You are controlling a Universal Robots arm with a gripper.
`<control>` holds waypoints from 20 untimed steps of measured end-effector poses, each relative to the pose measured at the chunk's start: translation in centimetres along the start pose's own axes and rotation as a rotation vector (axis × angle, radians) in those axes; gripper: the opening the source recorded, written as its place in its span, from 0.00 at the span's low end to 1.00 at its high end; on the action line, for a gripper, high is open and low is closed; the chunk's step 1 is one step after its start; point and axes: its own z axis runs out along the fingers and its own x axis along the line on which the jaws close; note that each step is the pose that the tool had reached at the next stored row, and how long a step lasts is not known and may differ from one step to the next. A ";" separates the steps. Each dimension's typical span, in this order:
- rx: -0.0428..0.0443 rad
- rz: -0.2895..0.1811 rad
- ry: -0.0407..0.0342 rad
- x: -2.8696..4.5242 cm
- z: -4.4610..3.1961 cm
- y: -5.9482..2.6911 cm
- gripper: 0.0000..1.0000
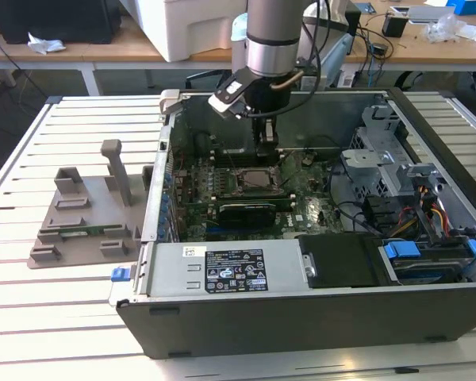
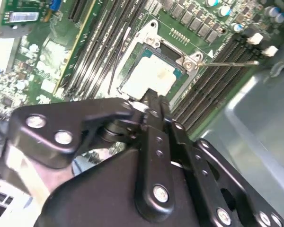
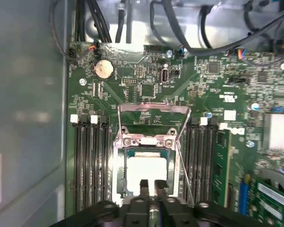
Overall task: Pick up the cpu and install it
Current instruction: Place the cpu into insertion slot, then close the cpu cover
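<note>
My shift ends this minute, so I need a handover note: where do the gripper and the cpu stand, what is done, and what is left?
Gripper: low inside the open case, its tip at the edge of the cpu; whether it grips cannot be told.
Cpu: lying flat in the motherboard socket, seen in both wrist views.
Done: judging by how it lies, the cpu is picked up and placed in the socket.
Left: the socket's metal frame stands open, not yet closed; proper seating is unconfirmed.

Silvery cpu (image 3: 146,171) (flat) in socket (image 3: 119,176).
</note>
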 end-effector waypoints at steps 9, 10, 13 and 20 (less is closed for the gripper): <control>-0.0001 0.000 0.0003 -0.20 -4.80 -0.10 0.11; 0.0000 0.000 0.0004 -0.20 -4.94 -0.10 0.11; -0.0002 0.000 0.0013 -0.20 -5.00 -0.10 0.11; -0.0001 0.000 0.0012 -0.21 -5.02 -0.10 0.11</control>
